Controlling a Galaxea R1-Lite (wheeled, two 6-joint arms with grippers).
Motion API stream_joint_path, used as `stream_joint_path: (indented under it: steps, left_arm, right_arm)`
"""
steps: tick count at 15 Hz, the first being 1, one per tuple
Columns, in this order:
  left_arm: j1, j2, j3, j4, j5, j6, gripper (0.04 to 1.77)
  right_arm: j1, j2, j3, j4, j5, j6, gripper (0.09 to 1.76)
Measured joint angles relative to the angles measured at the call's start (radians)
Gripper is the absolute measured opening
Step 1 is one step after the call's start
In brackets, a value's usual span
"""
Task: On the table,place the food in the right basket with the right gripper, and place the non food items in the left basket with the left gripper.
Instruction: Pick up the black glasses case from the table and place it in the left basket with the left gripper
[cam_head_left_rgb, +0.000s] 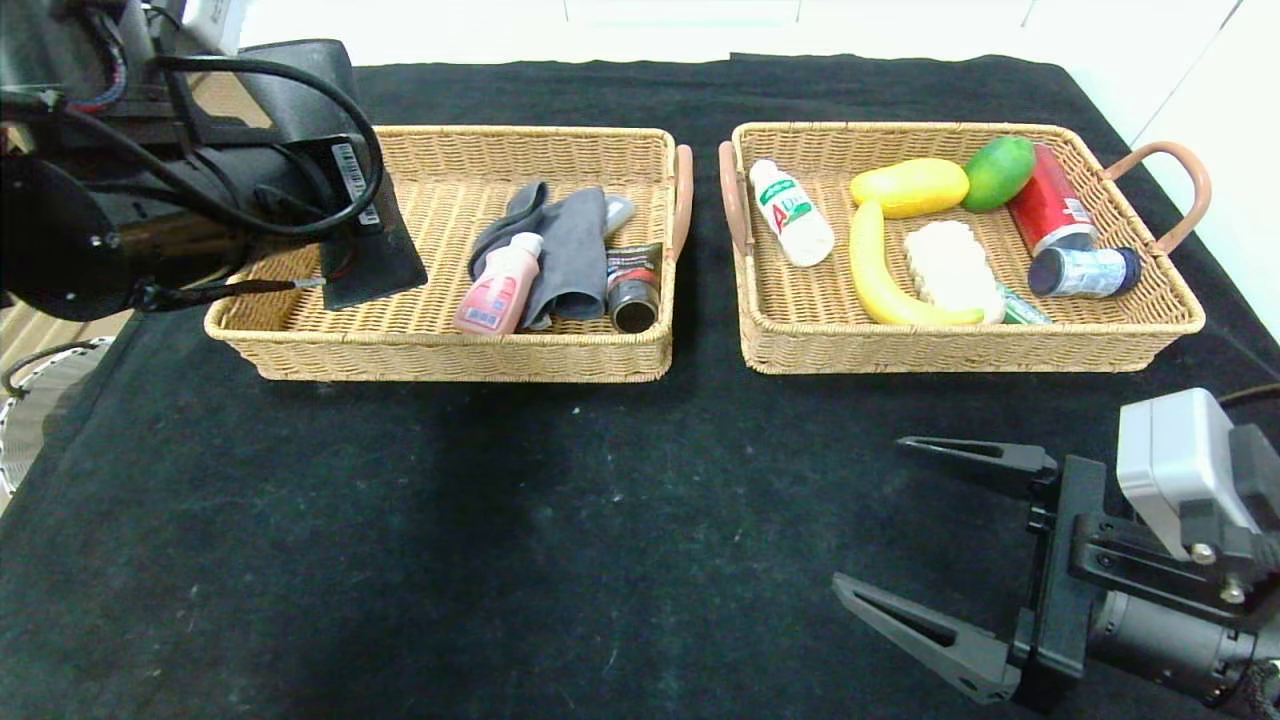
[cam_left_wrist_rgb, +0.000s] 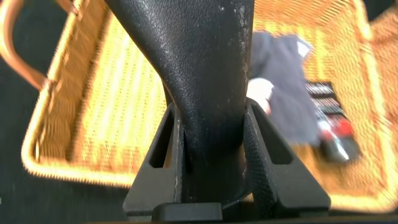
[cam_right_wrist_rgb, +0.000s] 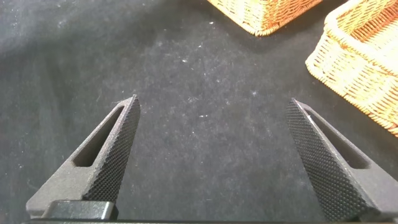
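Wicker fills the head view: the left basket (cam_head_left_rgb: 300, 335) holds a pink bottle (cam_head_left_rgb: 498, 287), a grey cloth (cam_head_left_rgb: 572, 252) and a dark can (cam_head_left_rgb: 633, 290). The right basket (cam_head_left_rgb: 1100, 345) holds a banana (cam_head_left_rgb: 880, 270), a yellow fruit (cam_head_left_rgb: 910, 186), a green fruit (cam_head_left_rgb: 1000, 171), a white bottle (cam_head_left_rgb: 790, 212), a pale bread-like piece (cam_head_left_rgb: 950, 268), a red can (cam_head_left_rgb: 1050, 212) and a small jar (cam_head_left_rgb: 1083, 270). No loose item shows on the black surface (cam_head_left_rgb: 500, 520). The left tool (cam_head_left_rgb: 345, 250) hangs over the near left part of its basket, carrying a flat black item (cam_head_left_rgb: 375, 250). The right tool (cam_head_left_rgb: 945, 560) sits low at the near right, well apart from both baskets.

From the left wrist, the black item (cam_left_wrist_rgb: 205, 81) stands pinched between the left tool's fingers (cam_left_wrist_rgb: 264, 155), with wicker directly beneath and the cloth farther off.

From the right wrist, the right tool (cam_right_wrist_rgb: 211, 155) has its fingers spread wide over bare black cloth, holding nothing; basket corners show beyond.

Judged from this, the step in hand is the drop of a non-food item into the left basket, seemingly the last thing to sort. The next move calls for releasing the grip with the item clear of the rim, so it lands inside, then lifting the arm straight out.
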Motion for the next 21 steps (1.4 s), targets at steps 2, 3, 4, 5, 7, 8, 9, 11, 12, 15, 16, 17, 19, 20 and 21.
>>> stream_joint_path:
  steps: [2,3,4,5,7,8,9,11,12,15,16,17,19,20,21]
  left_arm:
    - [0.014,0.047,-0.048,-0.02,0.004,0.004,0.61]
    - [0.019,0.069,-0.071,-0.021,0.005,0.004,0.61]
    - [0.024,0.089,-0.092,-0.021,0.006,0.004,0.61]
    - [0.031,0.109,-0.111,-0.022,0.006,0.003,0.6]
    - [0.049,0.149,-0.136,-0.023,0.007,0.003,0.6]
    - [0.056,0.167,-0.146,-0.024,0.009,0.003,0.6]
    - [0.061,0.182,-0.156,-0.024,0.01,0.003,0.6]
    - [0.069,0.21,-0.179,-0.024,0.012,0.002,0.59]
    - [0.07,0.221,-0.185,-0.024,0.013,0.002,0.59]
    - [0.066,0.239,-0.188,-0.024,0.027,0.001,0.72]
    - [0.065,0.241,-0.188,-0.024,0.027,0.002,0.84]
    - [0.064,0.242,-0.188,-0.025,0.028,0.003,0.94]
    - [0.063,0.24,-0.181,-0.025,0.029,0.003,1.11]
    - [0.063,0.238,-0.179,-0.024,0.029,0.003,1.19]
    - [0.062,0.235,-0.177,-0.024,0.028,0.003,1.25]
  right_arm:
    - [0.0,-0.003,0.0,0.0,0.0,0.001,1.71]
    - [0.0,-0.004,0.0,0.0,0.0,0.001,1.71]
    - [0.0,-0.004,-0.001,0.0,0.0,0.001,1.71]
    - [0.0,-0.005,-0.001,0.0,0.0,0.001,1.71]
    - [0.0,-0.006,-0.001,0.0,0.0,0.001,1.71]
    - [0.0,-0.008,-0.001,0.0,0.0,0.001,1.71]
    - [0.0,-0.009,-0.001,0.0,0.0,0.001,1.71]
    - [-0.001,-0.011,-0.001,0.0,0.0,0.001,1.71]
    - [-0.002,-0.011,-0.002,0.0,0.0,0.001,1.71]
    - [-0.006,-0.013,-0.003,0.0,0.0,0.001,1.71]
    - [-0.007,-0.015,-0.004,0.0,0.0,0.001,1.71]
    - [-0.008,-0.018,-0.004,0.0,0.0,0.001,1.71]
    - [-0.008,-0.022,-0.004,0.0,0.0,0.001,1.71]
    - [-0.008,-0.023,-0.004,0.0,0.0,0.001,1.71]
    - [-0.008,-0.024,-0.003,0.0,0.0,0.001,1.71]
